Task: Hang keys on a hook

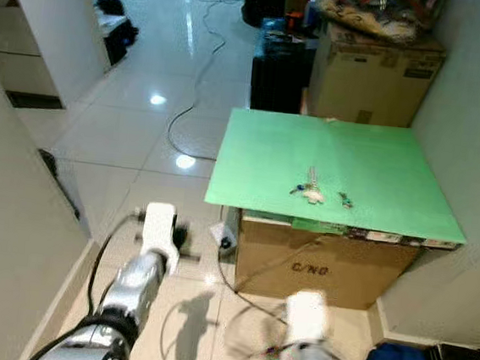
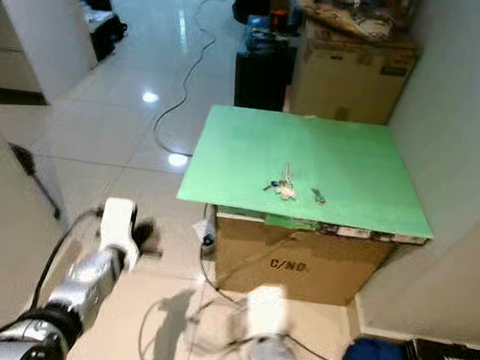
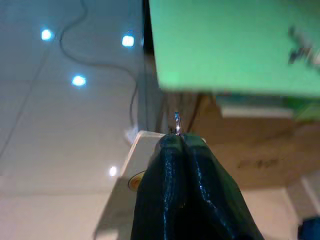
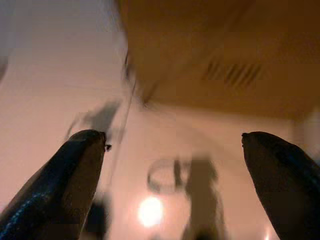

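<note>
left claw (image 3: 179, 137) pinched closed | right claw (image 4: 175, 145) spread open | keys (image 1: 311, 191) on green board (image 1: 378, 159), well ahead of both

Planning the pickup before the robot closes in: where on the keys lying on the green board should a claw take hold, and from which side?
The keys lie flat on the green board, spread in a loose bunch near its front edge. Probably best to come straight down from above and pinch the pale clump in the middle, where the pieces join, since flat single keys offer little to grip. Finer detail is too small to tell.
</note>
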Robot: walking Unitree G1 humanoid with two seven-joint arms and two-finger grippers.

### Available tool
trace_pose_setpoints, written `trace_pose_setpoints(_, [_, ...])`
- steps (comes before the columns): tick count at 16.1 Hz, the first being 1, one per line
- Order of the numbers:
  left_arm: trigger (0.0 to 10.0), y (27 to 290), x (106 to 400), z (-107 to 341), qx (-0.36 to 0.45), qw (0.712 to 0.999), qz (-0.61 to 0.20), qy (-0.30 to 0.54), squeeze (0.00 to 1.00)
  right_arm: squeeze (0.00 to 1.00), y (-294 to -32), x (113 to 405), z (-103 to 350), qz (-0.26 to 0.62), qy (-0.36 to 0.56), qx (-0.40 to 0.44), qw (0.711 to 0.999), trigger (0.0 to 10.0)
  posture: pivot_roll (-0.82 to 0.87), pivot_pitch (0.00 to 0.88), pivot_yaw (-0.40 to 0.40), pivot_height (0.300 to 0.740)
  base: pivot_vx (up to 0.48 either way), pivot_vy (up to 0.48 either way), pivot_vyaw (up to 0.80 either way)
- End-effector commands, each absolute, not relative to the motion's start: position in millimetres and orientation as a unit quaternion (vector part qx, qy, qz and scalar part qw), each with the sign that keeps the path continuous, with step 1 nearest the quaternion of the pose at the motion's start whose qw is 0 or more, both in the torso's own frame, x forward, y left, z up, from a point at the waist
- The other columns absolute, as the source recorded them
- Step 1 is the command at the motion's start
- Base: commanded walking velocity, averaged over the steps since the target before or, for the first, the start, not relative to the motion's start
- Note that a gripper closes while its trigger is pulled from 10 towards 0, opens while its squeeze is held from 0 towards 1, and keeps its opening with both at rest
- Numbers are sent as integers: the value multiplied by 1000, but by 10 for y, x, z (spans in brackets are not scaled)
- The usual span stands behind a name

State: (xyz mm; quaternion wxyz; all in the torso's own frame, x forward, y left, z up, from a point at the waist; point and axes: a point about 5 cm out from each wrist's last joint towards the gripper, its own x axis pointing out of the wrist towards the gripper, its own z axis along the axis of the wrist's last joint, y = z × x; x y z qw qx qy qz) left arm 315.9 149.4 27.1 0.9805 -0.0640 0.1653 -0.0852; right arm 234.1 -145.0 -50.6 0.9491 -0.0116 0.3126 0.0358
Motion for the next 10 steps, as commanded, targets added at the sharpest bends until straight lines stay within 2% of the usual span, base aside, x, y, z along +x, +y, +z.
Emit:
trace_pose_setpoints(1, [10000, 1510, 3224, 456, -77, 987, -86, 108, 0, 0, -1899, 2712, 41, 20, 167, -27, 985, 10000, -91, 0, 91, 691, 0, 0, 0])
trace_pose_setpoints(5, [10000, 1585, 3215, 832, -85, 993, -79, 12, 0, 0, -1938, 2599, 642, 5, 26, -63, 998, 10000, -76, 0, 87, 691, 0, 0, 0])
trace_pose_setpoints(7, [10000, 1560, 3111, 1146, -48, 992, -98, -65, 0, 0, -1896, 2472, 1061, 12, -73, -91, 993, 10000, -69, 0, 89, 691, 0, 0, 0])
trace_pose_setpoints(8, [10000, 1524, 2992, 1239, -39, 989, -117, -87, 0, 0, -1873, 2379, 1153, 17, -85, -75, 993, 10000, -69, 0, 87, 691, 0, 0, 0])
trace_pose_setpoints(10, [10000, 1521, 2742, 1140, -19, 985, -159, -72, 0, 0, -1833, 2239, 1037, 25, -57, -54, 997, 10000, -68, 0, 89, 691, 0, 0, 0])
